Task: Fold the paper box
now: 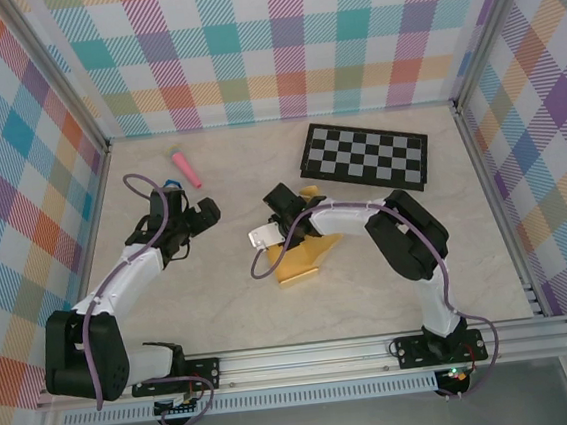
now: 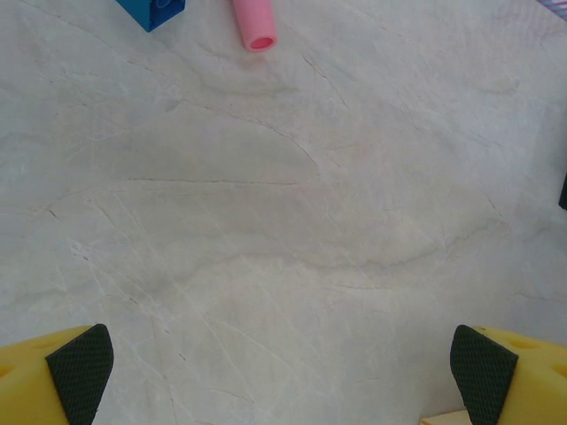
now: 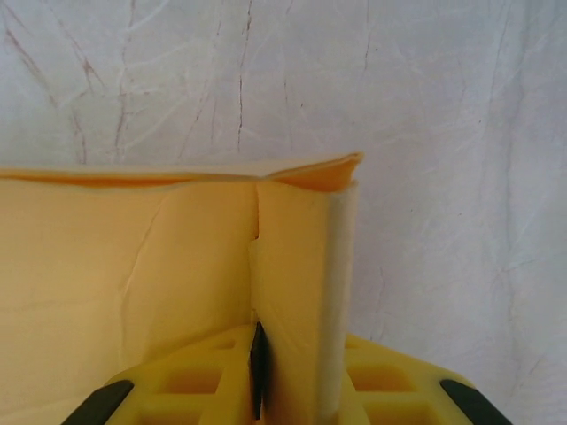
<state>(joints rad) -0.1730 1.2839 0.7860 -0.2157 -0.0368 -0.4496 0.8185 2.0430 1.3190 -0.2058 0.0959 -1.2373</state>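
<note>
We begin at the right gripper (image 3: 297, 381): its yellow fingers stand narrow, with a doubled-over wall of the yellow-orange thin cardboard paper box (image 3: 133, 266) upright between them. The pads look to press both faces, so we read it as a pinch on that wall. In the overhead view the paper box (image 1: 303, 259) lies on the pale marble-patterned table (image 1: 203, 311), near the middle and under the right arm's wrist, partly formed rather than flat. We judge the card light and springy. It should hold a crease, yet a flap let go too soon may spring back, and a hard squeeze could dent or tear it at the slots. The best hold seems to be a panel edge close to a fold line, not the middle of a face. As a container it is unfinished, and we see nothing inside it, though most of its hollow is hidden. Further out, the left gripper (image 2: 283, 372) is spread wide over bare table and holds nothing. Beyond it lie a pink plastic tube (image 2: 254, 22) and a blue block (image 2: 152, 11), while a black-and-white checkered board (image 1: 364, 155) sits behind the box.
</note>
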